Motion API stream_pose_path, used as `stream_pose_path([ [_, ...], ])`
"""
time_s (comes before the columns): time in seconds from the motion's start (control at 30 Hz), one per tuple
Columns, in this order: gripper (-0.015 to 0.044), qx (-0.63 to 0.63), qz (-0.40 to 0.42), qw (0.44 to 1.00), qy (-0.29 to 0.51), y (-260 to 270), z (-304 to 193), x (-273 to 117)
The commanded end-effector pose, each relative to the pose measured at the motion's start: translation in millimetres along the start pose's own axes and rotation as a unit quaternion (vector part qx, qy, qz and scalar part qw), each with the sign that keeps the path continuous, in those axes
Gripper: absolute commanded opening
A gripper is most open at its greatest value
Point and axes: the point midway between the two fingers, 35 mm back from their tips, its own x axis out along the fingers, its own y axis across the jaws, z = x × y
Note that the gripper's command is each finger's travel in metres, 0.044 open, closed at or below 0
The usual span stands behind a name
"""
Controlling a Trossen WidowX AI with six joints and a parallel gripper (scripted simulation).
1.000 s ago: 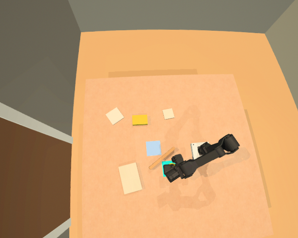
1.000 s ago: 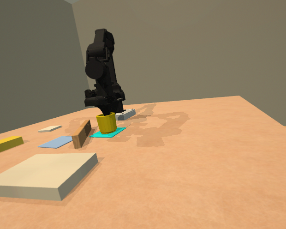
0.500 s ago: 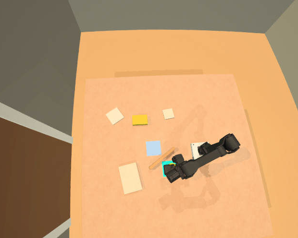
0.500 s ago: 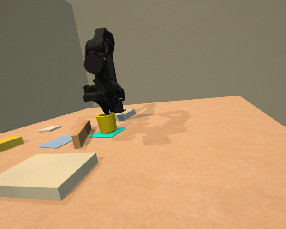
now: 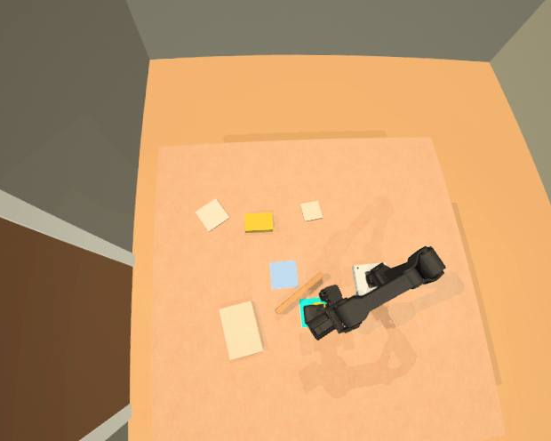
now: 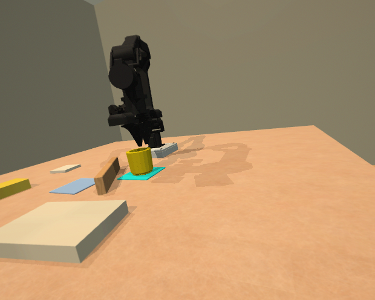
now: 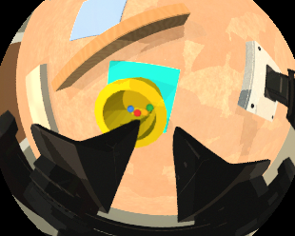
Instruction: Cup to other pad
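The yellow cup [image 6: 140, 163] [image 7: 138, 85] stands upright on the cyan pad [image 5: 305, 301] [image 6: 124, 176] [image 7: 168, 86]. In the wrist view a blue marble [image 7: 130, 108], a red marble [image 7: 137, 113] and a green marble [image 7: 149, 108] lie inside it. My gripper [image 6: 143, 145] [image 7: 156, 128] is open and empty, with its fingertips a little above the cup's rim. The arm hides most of the cup in the top view. The light blue pad [image 5: 283, 274] [image 6: 73, 186] [image 7: 98, 18] bears nothing.
A wooden bar [image 5: 299, 293] [image 6: 107, 176] [image 7: 119, 42] stands between the two pads. A large cream block [image 5: 241, 330] [image 6: 61, 224] lies beyond it. A yellow block [image 5: 259, 221] [image 6: 10, 189] and two cream tiles, one left [image 5: 211, 214] and one right [image 5: 311, 211], lie farther off.
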Motion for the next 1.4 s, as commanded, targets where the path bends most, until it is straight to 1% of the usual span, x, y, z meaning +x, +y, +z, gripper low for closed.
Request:
stream_pose_path([
  [0.0, 0.0146, 0.002, 0.003, 1.000, 0.000, 0.6, -0.1, -7.0],
  [0.2, 0.0146, 0.002, 0.002, 1.000, -0.001, -1.1, -0.3, -12.7],
  [0.23, 0.0173, 0.000, -0.001, 1.000, 0.000, -1.1, -0.3, -8.3],
  [0.57, 0.0435, 0.000, -0.001, 1.000, 0.000, -0.8, -0.5, -11.6],
  [1.2, 0.0440, 0.002, 0.002, 1.000, -0.001, -0.4, -1.7, -70.8],
  [1.37, 0.0440, 0.000, 0.001, 1.000, 0.001, -0.5, -2.6, -68.9],
])
